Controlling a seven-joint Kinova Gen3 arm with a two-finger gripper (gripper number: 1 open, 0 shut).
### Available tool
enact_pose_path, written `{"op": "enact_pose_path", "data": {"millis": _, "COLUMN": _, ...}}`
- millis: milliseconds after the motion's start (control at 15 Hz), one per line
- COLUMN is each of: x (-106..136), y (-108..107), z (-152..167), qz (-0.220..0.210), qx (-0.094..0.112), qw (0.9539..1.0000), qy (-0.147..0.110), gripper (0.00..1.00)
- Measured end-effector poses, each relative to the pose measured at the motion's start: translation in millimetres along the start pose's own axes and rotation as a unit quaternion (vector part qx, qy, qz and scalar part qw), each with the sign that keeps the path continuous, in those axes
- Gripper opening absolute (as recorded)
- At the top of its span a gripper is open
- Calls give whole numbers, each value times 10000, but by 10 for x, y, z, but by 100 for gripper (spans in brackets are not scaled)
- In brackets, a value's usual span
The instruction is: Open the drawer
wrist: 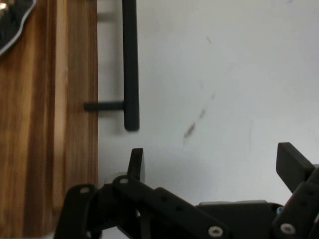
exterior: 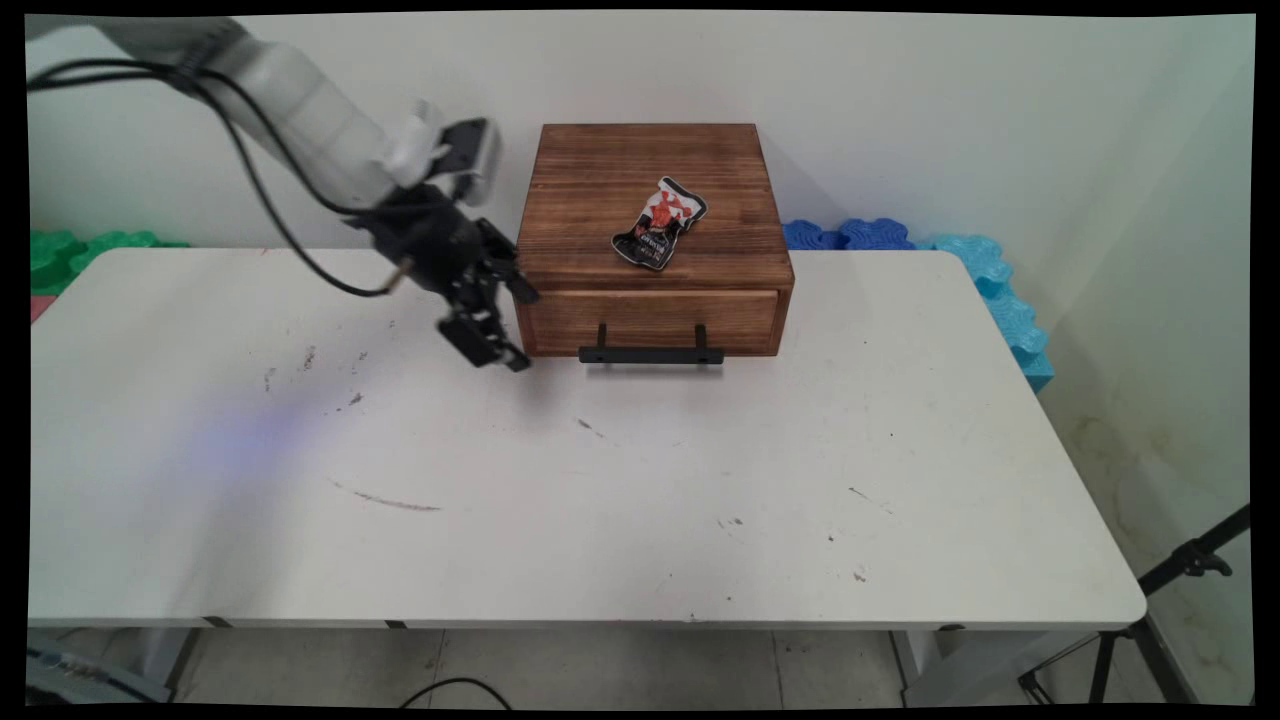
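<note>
I see my end effector [exterior: 500, 325] spread wide and empty above the surface [exterior: 600, 480], just left of the brown wooden drawer box [exterior: 650, 215] near its black handle [exterior: 651, 354].

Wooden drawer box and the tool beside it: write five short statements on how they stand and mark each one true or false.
1. The drawer of the wooden box is shut. True.
2. A crumpled snack packet lies on top of the box. True.
3. The tool grips the black handle. False: it hangs off the box's front left corner, open and holding nothing, with the handle apart from it.
4. The packet lies on the white table. False: it is on the box's top.
5. In the hand view the fingers stand wide apart over bare table. True.
</note>
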Motion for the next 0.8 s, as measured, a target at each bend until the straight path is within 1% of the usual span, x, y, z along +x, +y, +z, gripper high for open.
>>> {"op": "enact_pose_path", "data": {"millis": 200, "x": 220, "y": -23, "z": 321, "qz": 8, "qx": 92, "qw": 10000, "qy": -28, "gripper": 100}}
{"op": "enact_pose_path", "data": {"millis": 400, "x": 390, "y": -51, "z": 615, "qz": -20, "qx": 162, "qw": 9999, "qy": -40, "gripper": 100}}
{"op": "enact_pose_path", "data": {"millis": 800, "x": 599, "y": -131, "z": 1108, "qz": -79, "qx": 318, "qw": 9994, "qy": -59, "gripper": 100}}
